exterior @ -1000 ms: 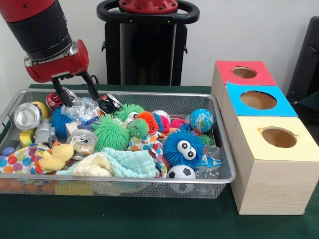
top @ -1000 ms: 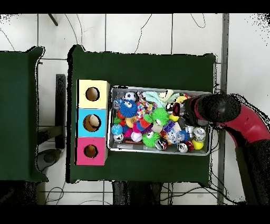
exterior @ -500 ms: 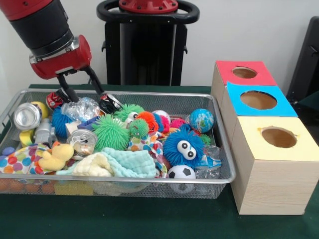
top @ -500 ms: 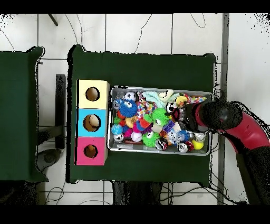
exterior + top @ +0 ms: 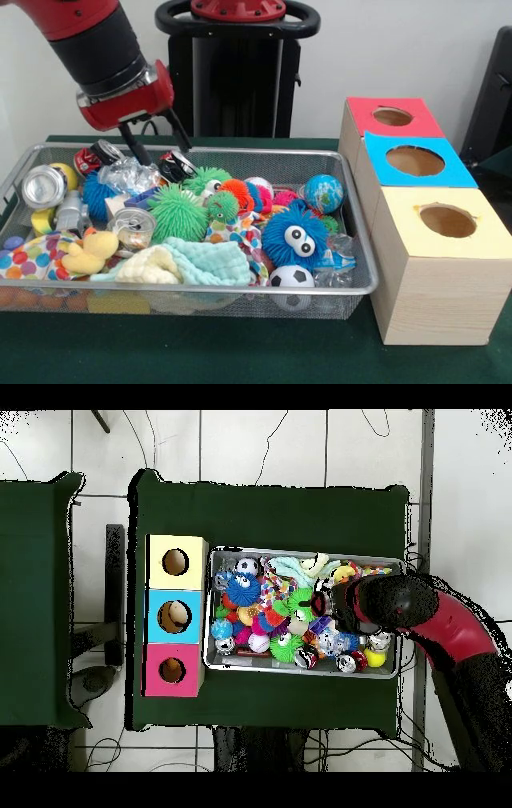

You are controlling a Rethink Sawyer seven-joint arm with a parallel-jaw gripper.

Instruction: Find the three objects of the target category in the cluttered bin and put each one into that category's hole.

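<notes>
Bin (image 5: 356,240) crammed with toys, cans.

The red and black arm (image 5: 104,56) is cut off by the front view's top and left edges. Seen from overhead, it (image 5: 400,602) covers the claw and part of the wire bin (image 5: 305,669), and the toys there are small but can mostly be told apart. In the front view, the soccer ball (image 5: 290,278) sits half behind the bin's rim (image 5: 240,291).

toys in bin (image 5: 352,232), boxes (image 5: 436,264) right
</notes>
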